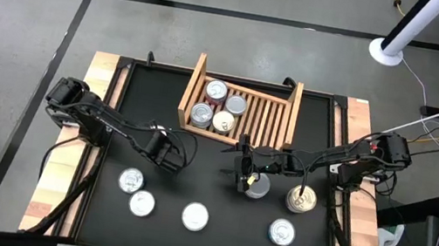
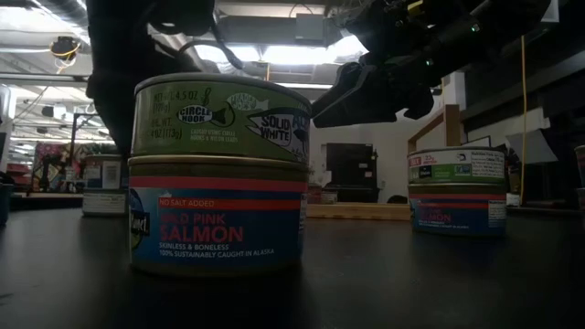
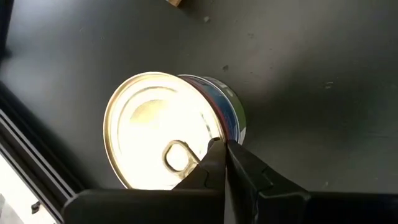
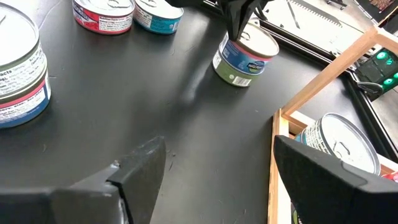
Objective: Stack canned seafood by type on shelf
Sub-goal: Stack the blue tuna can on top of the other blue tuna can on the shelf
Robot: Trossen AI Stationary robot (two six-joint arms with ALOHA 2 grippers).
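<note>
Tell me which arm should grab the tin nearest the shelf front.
Right, probably: its open claw hangs beside that tin and the shelf, while the left claw sits shut over a loose tin farther off.

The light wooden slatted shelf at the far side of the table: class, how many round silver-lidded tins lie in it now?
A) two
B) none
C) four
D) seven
C: the high view shows four round silver-lidded tins clustered in the left part of the light wooden slatted shelf, the rest of its slats bare.
</note>
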